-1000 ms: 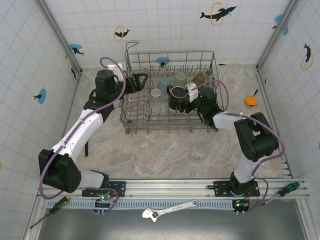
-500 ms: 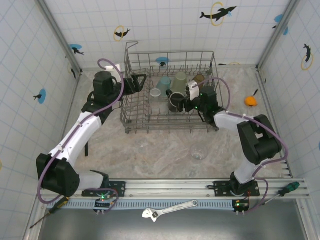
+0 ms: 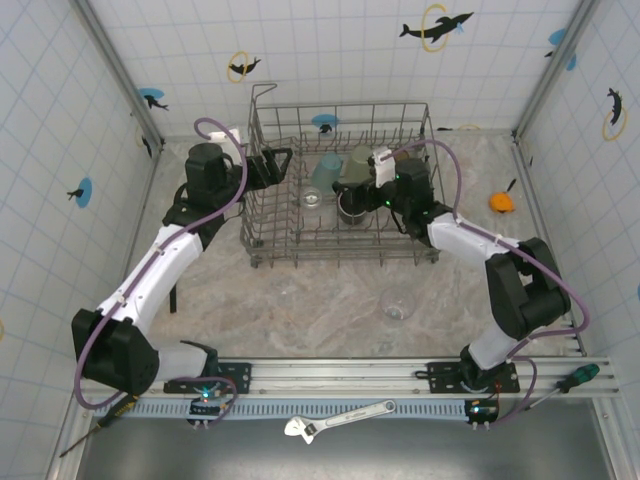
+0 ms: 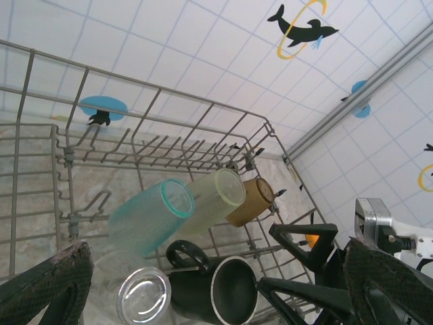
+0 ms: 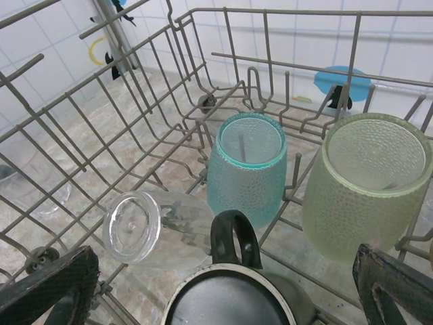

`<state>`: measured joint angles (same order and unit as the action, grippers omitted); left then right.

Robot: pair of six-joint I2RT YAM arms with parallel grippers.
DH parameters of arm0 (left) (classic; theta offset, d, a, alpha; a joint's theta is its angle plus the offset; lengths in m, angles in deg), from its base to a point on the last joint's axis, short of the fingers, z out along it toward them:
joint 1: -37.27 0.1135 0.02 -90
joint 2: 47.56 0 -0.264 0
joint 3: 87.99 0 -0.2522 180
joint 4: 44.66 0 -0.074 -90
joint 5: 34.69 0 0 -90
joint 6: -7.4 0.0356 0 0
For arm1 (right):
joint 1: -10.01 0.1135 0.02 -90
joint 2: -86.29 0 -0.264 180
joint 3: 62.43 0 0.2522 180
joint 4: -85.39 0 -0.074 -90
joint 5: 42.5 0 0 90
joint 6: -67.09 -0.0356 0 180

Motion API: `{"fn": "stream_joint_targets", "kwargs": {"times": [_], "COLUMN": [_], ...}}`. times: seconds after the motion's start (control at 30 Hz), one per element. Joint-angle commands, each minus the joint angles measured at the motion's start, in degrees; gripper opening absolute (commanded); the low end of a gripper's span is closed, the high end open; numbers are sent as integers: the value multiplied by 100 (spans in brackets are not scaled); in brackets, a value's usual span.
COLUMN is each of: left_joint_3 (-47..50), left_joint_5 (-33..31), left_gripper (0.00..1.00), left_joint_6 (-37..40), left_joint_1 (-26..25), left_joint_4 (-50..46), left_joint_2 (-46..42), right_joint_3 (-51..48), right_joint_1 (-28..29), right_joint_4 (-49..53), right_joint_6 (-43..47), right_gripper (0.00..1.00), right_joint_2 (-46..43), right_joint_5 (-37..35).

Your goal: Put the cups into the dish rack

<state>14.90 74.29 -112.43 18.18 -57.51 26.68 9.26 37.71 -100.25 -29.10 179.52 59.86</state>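
The dish rack (image 3: 262, 215) stands at the back of the table. In it are a teal cup (image 3: 327, 169), a pale green cup (image 3: 358, 160), a clear tumbler (image 3: 312, 198) lying on its side and the black mug (image 3: 349, 206). My right gripper (image 3: 364, 186) hangs open just above the mug, holding nothing. In the right wrist view the mug's handle (image 5: 233, 237) sits between the wide-apart fingers (image 5: 54, 284). The left gripper (image 3: 281, 165) is open at the rack's left wall. Its wrist view adds an amber cup (image 4: 250, 202) beside the pale green one (image 4: 215, 202). Another clear cup (image 3: 398, 305) stands on the table.
A small orange object (image 3: 501, 201) lies by the right wall. A wrench (image 3: 340, 417) and screwdrivers (image 3: 570, 378) rest on the front rail. Open marble table lies between the rack and the arm bases. Tiled walls close in on three sides.
The right gripper opened wider, let go of the black mug and rose back over the rack. The mug stays in the rack. The left arm shifted slightly.
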Motion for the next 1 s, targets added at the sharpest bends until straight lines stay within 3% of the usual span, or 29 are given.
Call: {"fn": "stream_joint_targets", "kwargs": {"times": [0.0, 0.33, 0.83, 0.97], "left_joint_3": [25, -105, -561, -693], "left_joint_5": [-52, -669, -2953, -3226], "left_gripper": [98, 98, 98, 98], "left_joint_6": [125, 130, -72, -318], "left_joint_1": [-8, -8, 83, 300], "left_joint_4": [56, -667, -2627, -2998], "left_joint_2": [-163, -259, -322, -274], "right_joint_3": [363, 452, -306, -481], "right_joint_1": [26, 35, 25, 20], "right_joint_4": [388, 990, 2036, 2366], "right_joint_6": [-155, -545, -1053, -1092], "right_gripper": [100, 100, 100, 100], "right_joint_2": [-237, -727, -2031, -2399], "right_joint_5": [-202, -425, -818, -909]}}
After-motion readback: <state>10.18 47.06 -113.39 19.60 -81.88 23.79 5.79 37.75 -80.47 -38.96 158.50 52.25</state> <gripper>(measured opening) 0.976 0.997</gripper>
